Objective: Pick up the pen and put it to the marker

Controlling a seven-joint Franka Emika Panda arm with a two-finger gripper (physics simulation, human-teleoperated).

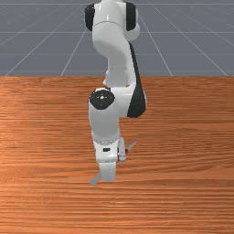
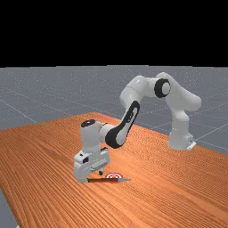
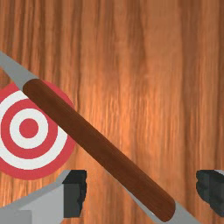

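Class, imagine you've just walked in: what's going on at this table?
A white and grey robot arm has its hand down at a brown pen with grey ends. The hand is open, a finger either side of the pen, not gripping it. The pen slants across the edge of the red-and-white target.

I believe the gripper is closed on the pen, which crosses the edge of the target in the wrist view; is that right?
It is not closed: the wrist view shows the gripper open, with wood between the pen and each finger. The pen does cross the edge of the target.
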